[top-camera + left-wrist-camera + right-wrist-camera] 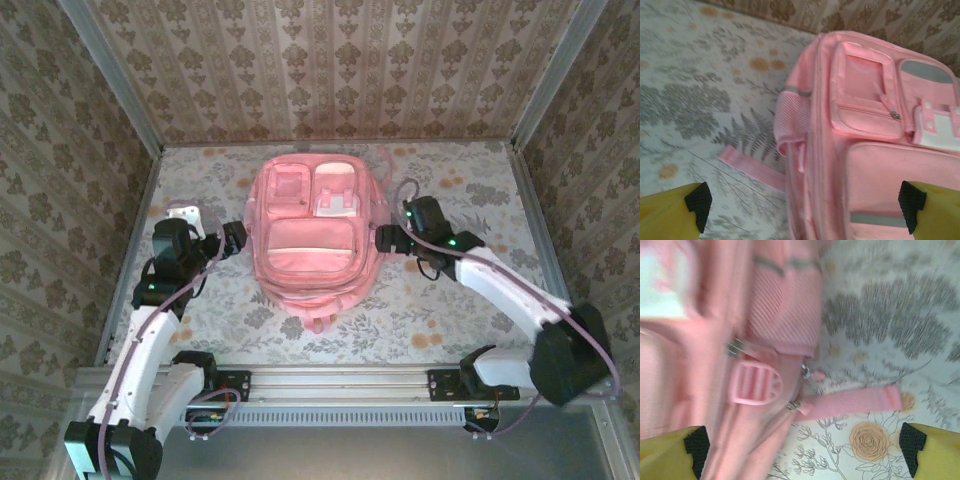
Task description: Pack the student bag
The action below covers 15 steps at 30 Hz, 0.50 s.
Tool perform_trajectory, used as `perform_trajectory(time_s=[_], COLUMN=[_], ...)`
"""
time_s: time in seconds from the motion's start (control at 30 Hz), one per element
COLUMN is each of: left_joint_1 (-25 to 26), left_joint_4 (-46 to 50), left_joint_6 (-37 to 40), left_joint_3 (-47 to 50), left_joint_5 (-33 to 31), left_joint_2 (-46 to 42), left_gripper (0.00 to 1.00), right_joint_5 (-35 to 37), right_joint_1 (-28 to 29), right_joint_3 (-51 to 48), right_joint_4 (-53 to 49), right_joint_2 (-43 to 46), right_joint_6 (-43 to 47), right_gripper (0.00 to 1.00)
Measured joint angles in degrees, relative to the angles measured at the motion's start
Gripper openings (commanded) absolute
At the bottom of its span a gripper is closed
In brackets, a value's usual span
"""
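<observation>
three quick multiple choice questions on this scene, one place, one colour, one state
1. The student bag lies: A between the left gripper and right gripper; B left of both; C right of both.
2. The bag's colour: A blue; B pink; C green.
3. The left gripper is: A shut on the bag; B open; C shut, empty.
Answers: 1 A, one gripper flanks each side in the top view; 2 B, its fabric is pink; 3 B, its fingertips stand far apart in the wrist view.
</observation>
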<state>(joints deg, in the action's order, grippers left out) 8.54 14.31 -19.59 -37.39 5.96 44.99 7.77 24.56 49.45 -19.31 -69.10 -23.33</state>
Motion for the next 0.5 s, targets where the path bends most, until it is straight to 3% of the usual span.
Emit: perform_trajectory(time_s=[0.2,0.5], left_joint_1=[-1.46,-5.97], left_joint_4=[-11.56,-28.89], left_joint_6=[8.15,16.2], left_joint_3=[8.22,11.47], left_joint_5=[-6.45,-11.47], left_joint_2=[0.7,14.43], left_gripper=[1.0,1.0], right_joint_5=[5.53,12.11], right_joint_1=[0.24,0.24], right_joint_3=[-5.25,-16.04], right_joint_4=[8.26,26.91], right_joint_2=[12.85,12.92], right_joint_6=[1.27,15.1], right_gripper=[0.99,1.0])
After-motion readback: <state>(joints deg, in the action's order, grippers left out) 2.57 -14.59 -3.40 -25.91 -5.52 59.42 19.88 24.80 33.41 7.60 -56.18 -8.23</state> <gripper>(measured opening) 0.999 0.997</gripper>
